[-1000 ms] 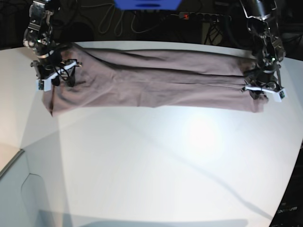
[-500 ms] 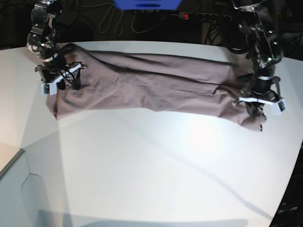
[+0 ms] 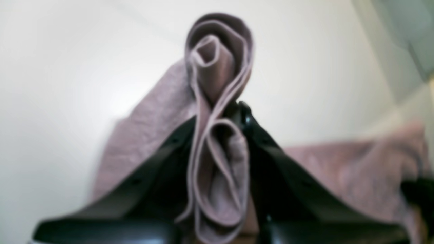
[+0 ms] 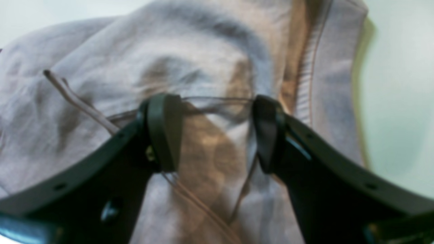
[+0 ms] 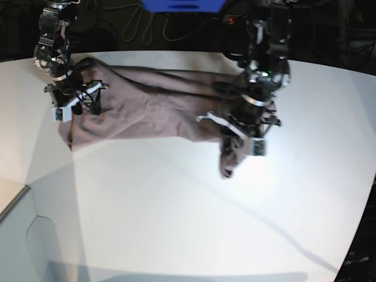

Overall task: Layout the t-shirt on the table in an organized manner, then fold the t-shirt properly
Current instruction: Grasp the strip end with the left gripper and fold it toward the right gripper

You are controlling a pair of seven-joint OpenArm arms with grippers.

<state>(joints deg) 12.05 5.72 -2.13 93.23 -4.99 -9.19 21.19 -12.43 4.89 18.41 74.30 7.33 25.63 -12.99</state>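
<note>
The mauve-grey t-shirt (image 5: 147,108) lies as a long folded band across the far half of the white table (image 5: 176,211). My left gripper (image 5: 238,141) is shut on the shirt's right end and holds it above the table's middle, with a tail of cloth hanging below. In the left wrist view, bunched folds of the t-shirt (image 3: 217,67) stick out from the shut left gripper (image 3: 217,115). My right gripper (image 5: 73,108) sits on the shirt's left end. Its fingers (image 4: 162,132) stand wide apart over the t-shirt (image 4: 101,67), near the ribbed neckline.
A blue object (image 5: 182,4), cables and a power strip with a red light (image 5: 232,20) lie in the dark behind the table's curved far edge. The table's edge cuts across at the lower left (image 5: 14,202), with a grey surface below it.
My left gripper has carried the shirt's right end from the far right toward the table's middle, shortening the band. The right gripper has stayed on the left end.
</note>
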